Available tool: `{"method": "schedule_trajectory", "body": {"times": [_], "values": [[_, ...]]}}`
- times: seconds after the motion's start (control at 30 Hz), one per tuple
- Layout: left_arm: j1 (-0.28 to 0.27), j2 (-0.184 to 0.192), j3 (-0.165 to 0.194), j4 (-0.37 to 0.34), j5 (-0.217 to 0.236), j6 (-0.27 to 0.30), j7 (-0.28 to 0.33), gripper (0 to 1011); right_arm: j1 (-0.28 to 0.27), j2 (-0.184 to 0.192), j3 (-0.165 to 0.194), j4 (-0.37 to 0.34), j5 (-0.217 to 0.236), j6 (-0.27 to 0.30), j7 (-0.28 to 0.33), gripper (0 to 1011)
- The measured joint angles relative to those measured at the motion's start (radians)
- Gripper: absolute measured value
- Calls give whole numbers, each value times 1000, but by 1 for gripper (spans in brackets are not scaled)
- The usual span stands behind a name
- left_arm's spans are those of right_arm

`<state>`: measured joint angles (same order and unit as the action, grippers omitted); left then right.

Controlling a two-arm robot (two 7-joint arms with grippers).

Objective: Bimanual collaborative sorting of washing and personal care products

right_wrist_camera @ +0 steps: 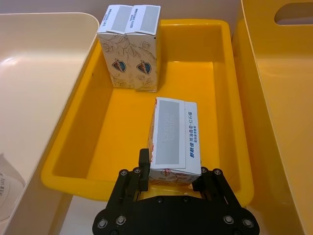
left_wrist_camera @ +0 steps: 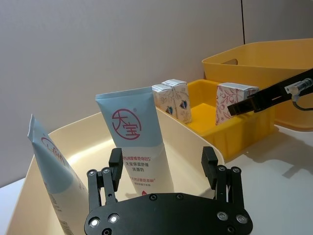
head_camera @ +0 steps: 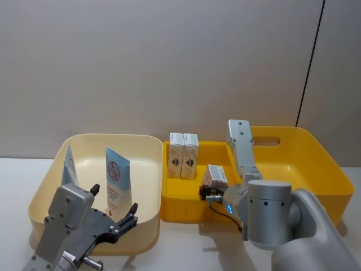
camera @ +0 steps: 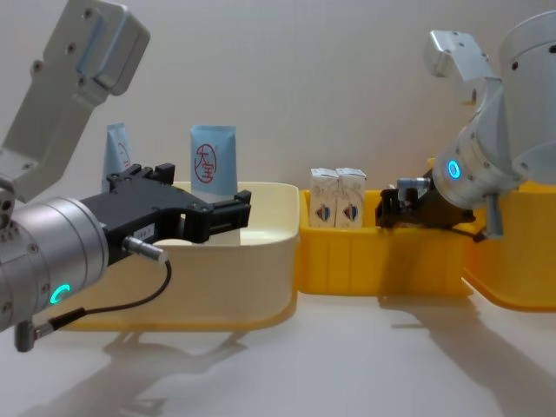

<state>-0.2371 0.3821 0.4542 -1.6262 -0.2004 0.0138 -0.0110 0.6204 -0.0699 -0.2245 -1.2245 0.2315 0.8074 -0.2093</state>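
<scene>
Grasp: our right gripper grips a carton low in the yellow bin. Next we prob. lift & carry it. Left gripper open nr a tube.

Your black right end effector has a white carton in it, with a grey panel, blue print and reddish floral marks. Beyond it, two white cartons bear blue-red badges in the yellow bin. Before your black left end effector, the light-blue-and-white tubes show red circular logos in the cream bin.
</scene>
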Motion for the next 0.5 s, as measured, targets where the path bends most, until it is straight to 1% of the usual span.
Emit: {"method": "schedule_trajectory", "body": {"times": [0.5], "values": [[0,0,0,0,0,0,0,1004,-3,2,0,-9,-3,-3,5,460]]}}
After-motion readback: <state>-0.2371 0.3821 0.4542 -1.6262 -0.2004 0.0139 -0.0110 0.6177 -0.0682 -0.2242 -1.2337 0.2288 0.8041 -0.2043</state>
